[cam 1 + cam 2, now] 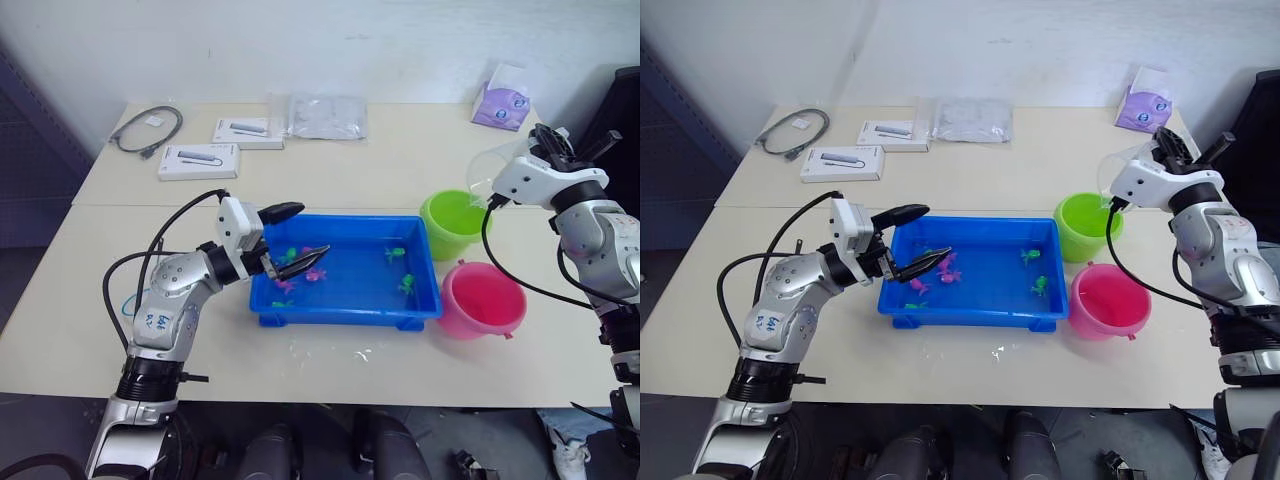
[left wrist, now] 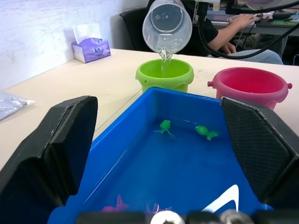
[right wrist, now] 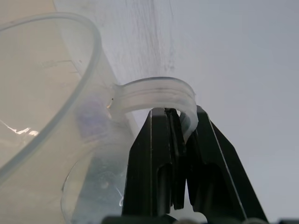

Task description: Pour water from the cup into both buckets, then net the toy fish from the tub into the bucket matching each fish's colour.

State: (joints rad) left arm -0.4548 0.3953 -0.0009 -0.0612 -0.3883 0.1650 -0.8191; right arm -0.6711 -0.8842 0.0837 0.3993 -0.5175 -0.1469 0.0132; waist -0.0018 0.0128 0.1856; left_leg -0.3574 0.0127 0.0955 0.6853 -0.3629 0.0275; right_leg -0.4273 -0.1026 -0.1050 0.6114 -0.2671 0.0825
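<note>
Right gripper [image 3: 180,140]: clamped on the cup [image 2: 167,25] handle, tipped so water [image 2: 165,58] is poured into the green bucket [image 1: 452,223].
Left gripper [image 1: 296,240]: held wide open, empty, over the tub [image 1: 345,308] at 9 o'clock.
Pink bucket [image 1: 482,300]: at the tub's 3 o'clock, awaiting fish.

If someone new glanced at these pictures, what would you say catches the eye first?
Probably the clear cup, tipped by the right gripper clamped on its handle, spilling a thin stream of water into the lime green bucket. Next, the bright blue tub of tiny fish at the table's centre, the open left gripper hovering over its end.
</note>
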